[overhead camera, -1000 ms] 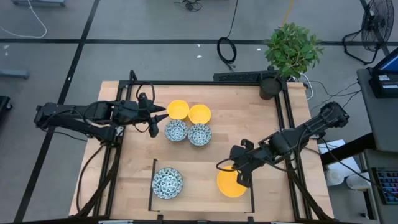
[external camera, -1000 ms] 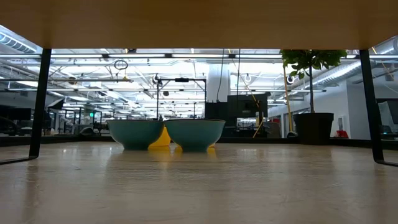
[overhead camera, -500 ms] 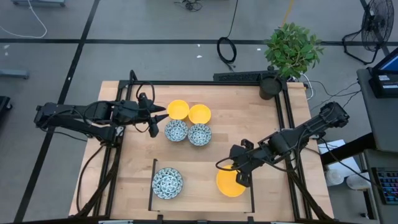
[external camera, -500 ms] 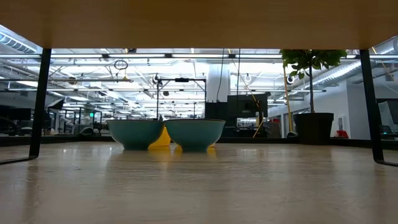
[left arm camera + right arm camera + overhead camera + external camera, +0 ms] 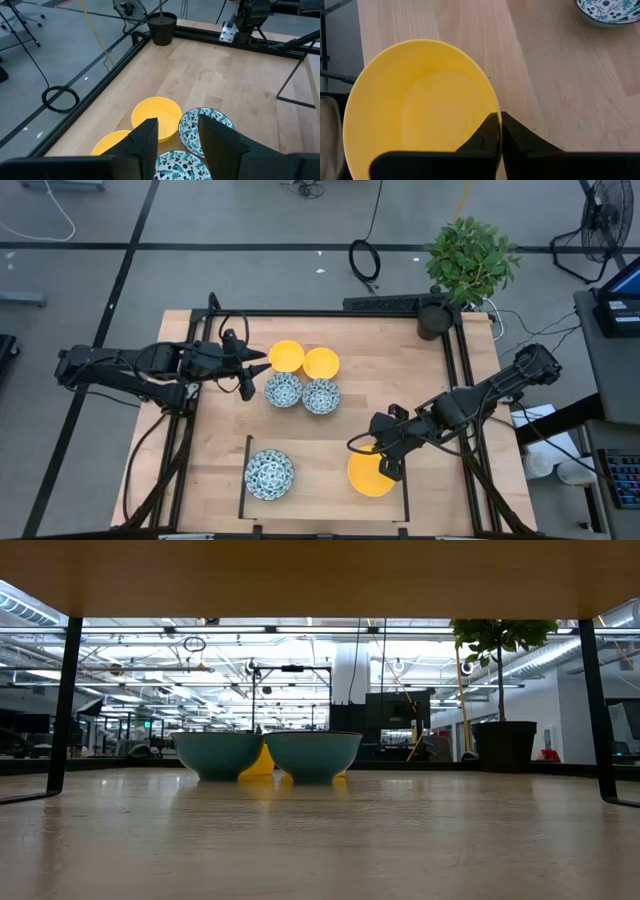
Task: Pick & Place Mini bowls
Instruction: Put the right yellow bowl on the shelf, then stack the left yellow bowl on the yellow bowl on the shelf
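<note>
The right claw, at five o'clock on the pale wooden worktop, pinches the thin rim of a smooth round yellow bowl. The left claw hovers spread at ten o'clock beside four clustered bowls; a blue-patterned bowl sits at seven.

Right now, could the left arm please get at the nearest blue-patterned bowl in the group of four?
Probably yes: the left hand is open and empty beside that patterned bowl, with only bare table between them.
</note>
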Action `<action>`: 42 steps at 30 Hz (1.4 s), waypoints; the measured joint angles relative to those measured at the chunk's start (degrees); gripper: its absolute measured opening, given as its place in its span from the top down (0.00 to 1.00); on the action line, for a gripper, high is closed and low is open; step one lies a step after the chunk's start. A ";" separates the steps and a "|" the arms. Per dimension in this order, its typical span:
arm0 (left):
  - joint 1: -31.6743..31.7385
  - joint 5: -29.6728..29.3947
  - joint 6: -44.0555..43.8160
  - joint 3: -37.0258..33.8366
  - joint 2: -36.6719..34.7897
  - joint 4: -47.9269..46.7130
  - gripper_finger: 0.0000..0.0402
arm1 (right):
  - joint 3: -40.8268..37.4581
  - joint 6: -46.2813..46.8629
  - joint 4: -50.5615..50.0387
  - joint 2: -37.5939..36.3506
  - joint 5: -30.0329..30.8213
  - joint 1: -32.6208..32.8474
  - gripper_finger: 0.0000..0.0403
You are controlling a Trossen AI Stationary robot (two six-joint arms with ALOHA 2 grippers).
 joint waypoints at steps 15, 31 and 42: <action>0.00 -0.01 -0.01 0.00 0.00 0.00 0.64 | 0.00 0.76 0.00 0.00 -0.02 -0.02 0.89; 0.00 -0.03 0.00 0.01 0.02 0.00 0.64 | -0.02 -0.05 0.22 -9.62 0.17 -1.68 0.84; -0.04 -0.03 0.01 0.01 0.02 0.00 0.64 | -0.02 -2.53 0.16 -18.25 18.16 2.10 0.85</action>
